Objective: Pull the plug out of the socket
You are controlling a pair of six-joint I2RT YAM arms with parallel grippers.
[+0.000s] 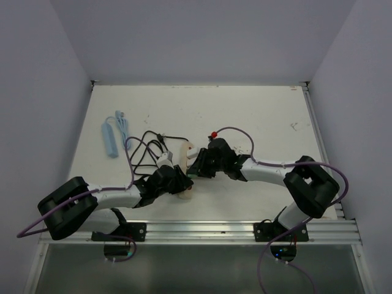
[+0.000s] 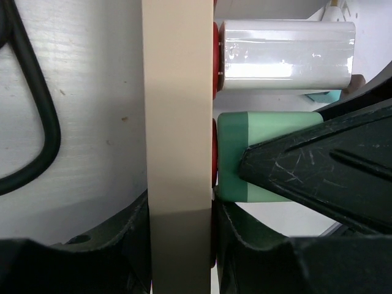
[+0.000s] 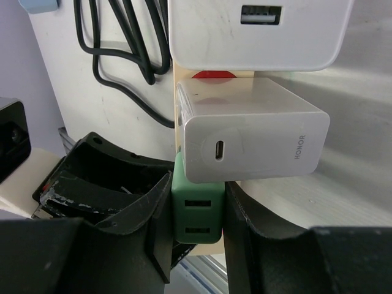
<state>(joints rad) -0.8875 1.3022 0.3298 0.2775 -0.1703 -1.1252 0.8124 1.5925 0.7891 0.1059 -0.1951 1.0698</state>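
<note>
The socket (image 2: 177,122), a long narrow cream power strip, lies mid-table (image 1: 245,110), its thin black cord (image 3: 122,49) looped beside it. A small green plug (image 3: 196,211) sits seated in its face.

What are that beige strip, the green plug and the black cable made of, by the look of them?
Power strip: probably hard plastic, matte cream, even and seamless. Green plug: likely moulded plastic, satin, with crisp rounded edges. Cable: seemingly rubber or soft vinyl sheath, smooth black, bending in loose loops.
</note>
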